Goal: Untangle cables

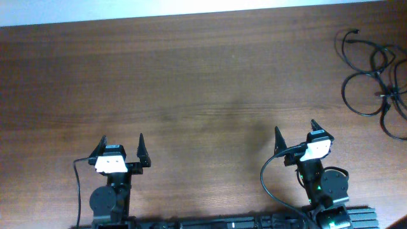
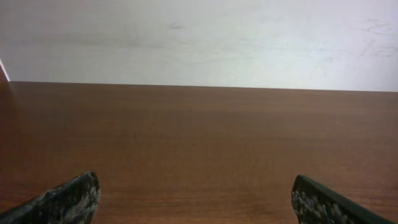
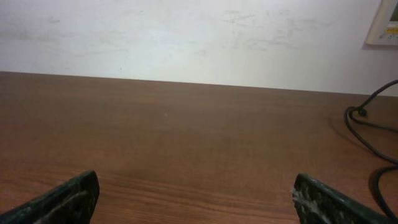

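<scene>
The cables (image 1: 375, 79) are thin black cords lying in tangled loops at the far right of the brown table, partly cut off by the frame edge. A part of them shows at the right edge of the right wrist view (image 3: 367, 127). My left gripper (image 1: 121, 145) is open and empty near the front left of the table, also seen in its wrist view (image 2: 196, 196). My right gripper (image 1: 295, 131) is open and empty near the front right, below and left of the cables, also seen in its wrist view (image 3: 196, 196).
The wooden table (image 1: 191, 83) runs to a white wall at the back (image 3: 186, 37). A white wall box (image 3: 385, 25) shows at the upper right of the right wrist view. Both arm bases stand at the front edge.
</scene>
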Robot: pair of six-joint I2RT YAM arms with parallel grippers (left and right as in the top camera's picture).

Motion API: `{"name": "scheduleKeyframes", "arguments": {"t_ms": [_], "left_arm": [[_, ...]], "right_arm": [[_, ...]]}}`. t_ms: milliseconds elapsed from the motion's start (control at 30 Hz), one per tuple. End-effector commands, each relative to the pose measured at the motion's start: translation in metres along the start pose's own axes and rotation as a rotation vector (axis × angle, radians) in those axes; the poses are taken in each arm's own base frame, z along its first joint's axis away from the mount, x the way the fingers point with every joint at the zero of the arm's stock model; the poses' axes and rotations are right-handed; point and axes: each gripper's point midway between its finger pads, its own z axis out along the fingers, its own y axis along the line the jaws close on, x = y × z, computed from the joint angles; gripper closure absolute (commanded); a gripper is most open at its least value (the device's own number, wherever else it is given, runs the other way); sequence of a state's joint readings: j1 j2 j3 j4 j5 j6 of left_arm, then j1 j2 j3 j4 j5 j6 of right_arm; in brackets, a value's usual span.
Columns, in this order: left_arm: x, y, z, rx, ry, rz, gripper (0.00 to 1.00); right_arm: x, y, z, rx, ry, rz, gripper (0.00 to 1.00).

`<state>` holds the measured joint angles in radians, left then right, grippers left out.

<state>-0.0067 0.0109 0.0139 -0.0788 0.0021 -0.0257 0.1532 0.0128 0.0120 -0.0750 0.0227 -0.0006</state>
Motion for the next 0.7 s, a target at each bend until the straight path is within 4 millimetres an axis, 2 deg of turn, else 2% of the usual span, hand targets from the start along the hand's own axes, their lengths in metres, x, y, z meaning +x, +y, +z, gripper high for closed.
{"name": "scheduleKeyframes", "arguments": {"t_ms": [0, 667], "left_arm": [[0.0024, 0.0033, 0.0001, -0.016, 0.004, 0.014, 0.01], [0.0024, 0.0033, 0.0001, -0.016, 0.004, 0.014, 0.01]], "right_arm": [[0.0028, -0.0035, 0.0001, 0.019, 0.005, -0.003, 0.01], [0.0047, -0.0037, 0.0006, 0.02, 0.013, -0.004, 0.01]]}}
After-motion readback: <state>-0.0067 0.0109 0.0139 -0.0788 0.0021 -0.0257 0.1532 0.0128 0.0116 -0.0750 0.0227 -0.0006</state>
